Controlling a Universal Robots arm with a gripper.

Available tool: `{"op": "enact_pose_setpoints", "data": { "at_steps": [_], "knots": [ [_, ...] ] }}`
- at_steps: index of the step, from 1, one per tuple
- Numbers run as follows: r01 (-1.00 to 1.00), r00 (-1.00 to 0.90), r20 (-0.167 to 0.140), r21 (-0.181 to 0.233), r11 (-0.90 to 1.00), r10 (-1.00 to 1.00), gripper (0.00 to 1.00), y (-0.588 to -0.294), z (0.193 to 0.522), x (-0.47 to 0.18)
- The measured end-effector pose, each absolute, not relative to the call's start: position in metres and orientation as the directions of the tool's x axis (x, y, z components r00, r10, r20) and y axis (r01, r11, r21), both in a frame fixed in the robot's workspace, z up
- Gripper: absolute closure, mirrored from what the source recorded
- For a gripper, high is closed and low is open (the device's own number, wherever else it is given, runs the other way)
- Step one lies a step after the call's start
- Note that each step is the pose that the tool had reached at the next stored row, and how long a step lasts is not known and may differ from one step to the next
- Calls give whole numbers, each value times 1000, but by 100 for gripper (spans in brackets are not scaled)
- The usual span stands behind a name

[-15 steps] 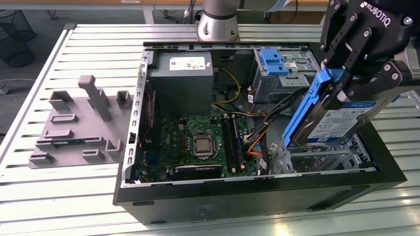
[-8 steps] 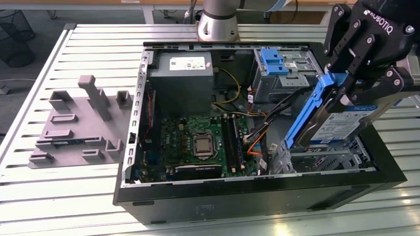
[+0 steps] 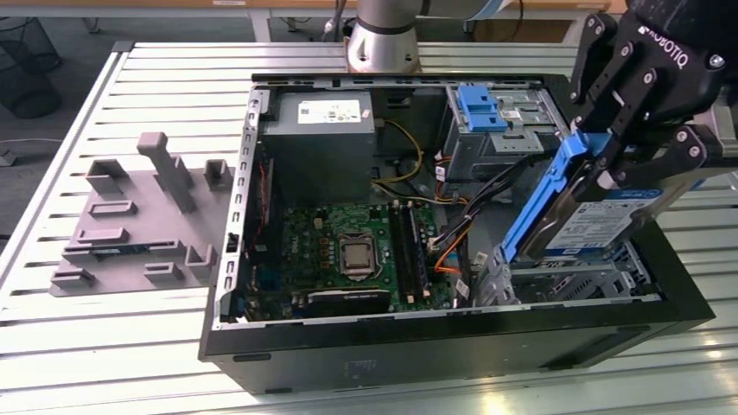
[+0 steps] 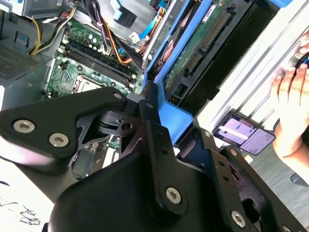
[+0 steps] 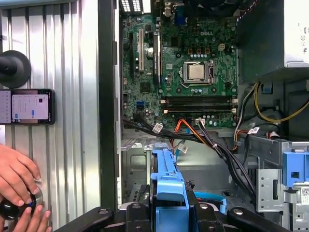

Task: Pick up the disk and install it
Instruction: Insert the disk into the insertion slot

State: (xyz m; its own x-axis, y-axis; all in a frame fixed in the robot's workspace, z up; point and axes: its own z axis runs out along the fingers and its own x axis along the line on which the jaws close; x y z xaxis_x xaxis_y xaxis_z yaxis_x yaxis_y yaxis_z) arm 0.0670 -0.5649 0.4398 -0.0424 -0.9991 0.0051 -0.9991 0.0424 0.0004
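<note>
Disk (image 3: 590, 226) clamped between jaws, tilted on edge, above open computer case (image 3: 438, 354)

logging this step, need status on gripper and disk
Gripper shut on the disk, by its blue frame. Disk tilted, lower end at the metal bay in the computer case. Black cables close beside the bay.

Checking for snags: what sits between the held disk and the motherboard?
In the first wrist view, a bundle of black and orange cables crosses the stretch between the disk and the motherboard.
</note>
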Motion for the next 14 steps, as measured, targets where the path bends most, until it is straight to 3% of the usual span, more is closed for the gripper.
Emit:
{"op": "enact_pose_setpoints", "data": {
  "at_steps": [14],
  "knots": [
    [-999, -43, 5, 0, 43, -999, 64, -565, 427, 67]
  ]
}}
